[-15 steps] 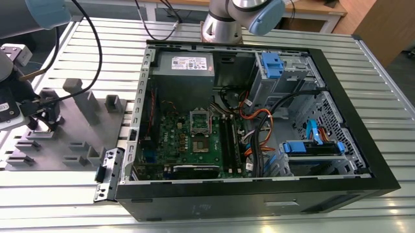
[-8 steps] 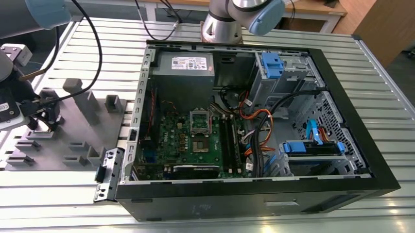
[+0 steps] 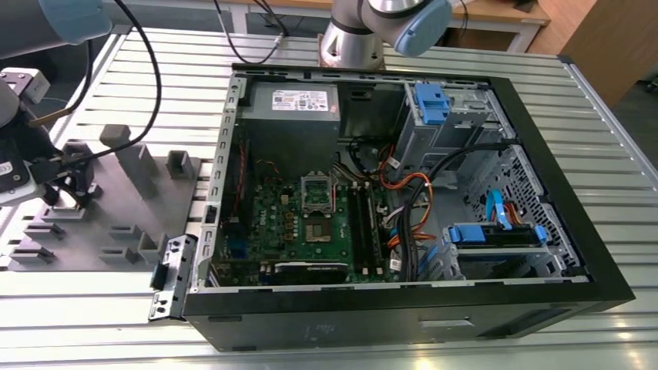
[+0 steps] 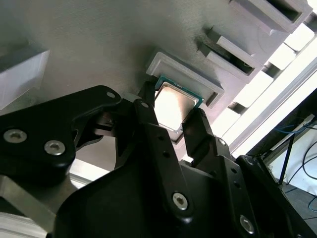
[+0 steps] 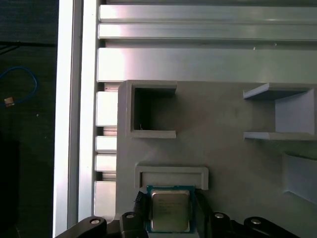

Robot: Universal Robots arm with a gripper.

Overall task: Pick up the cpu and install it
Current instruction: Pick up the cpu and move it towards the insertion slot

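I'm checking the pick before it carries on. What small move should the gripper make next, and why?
Probably a short, straight lift. In both wrist views the gripper looks shut on the cpu, with its fingers against opposite edges. The cpu sits low beside a raised wall of the grey tray. Rising first should clear that wall before any sideways travel.

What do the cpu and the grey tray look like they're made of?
The cpu: a silvery metal lid, smooth enough to glare in the light, on a thin green rim, likely circuit board. The grey tray: matte, uniform grey with moulded walls, probably plastic.
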